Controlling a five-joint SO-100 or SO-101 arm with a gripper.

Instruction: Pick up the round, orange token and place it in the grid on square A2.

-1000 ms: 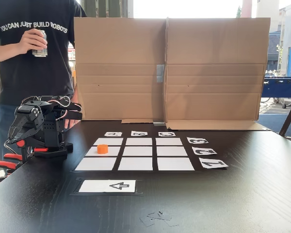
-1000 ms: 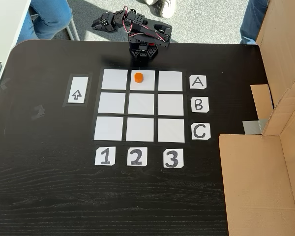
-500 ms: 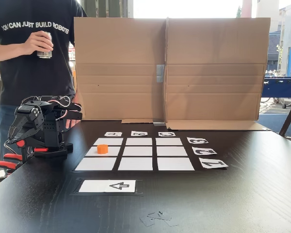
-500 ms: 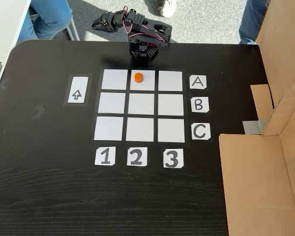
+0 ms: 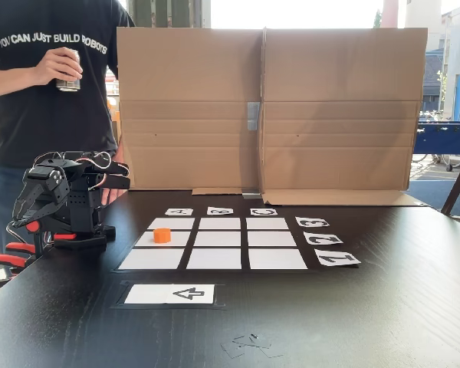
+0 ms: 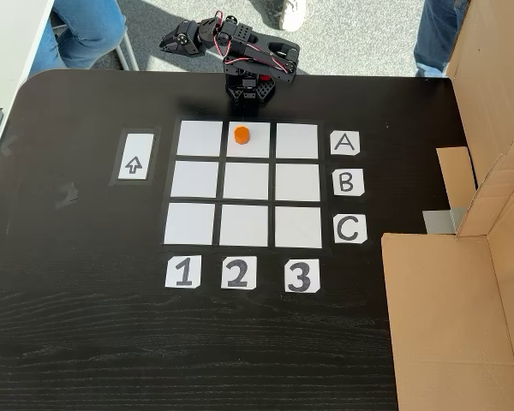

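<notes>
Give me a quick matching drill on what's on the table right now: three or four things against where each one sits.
Things:
1. orange token
2. arrow card
3. folded arm
4. drink can

Places:
a. held in a person's hand behind the table, in the fixed view from the front
b. on the grid cell in the row tagged A, above the tag 2, in the fixed view from above
c. beside the grid, on the side away from the letter tags
d. at the table edge next to row A, clear of the grid

Pairs: 1-b, 2-c, 3-d, 4-a
</notes>
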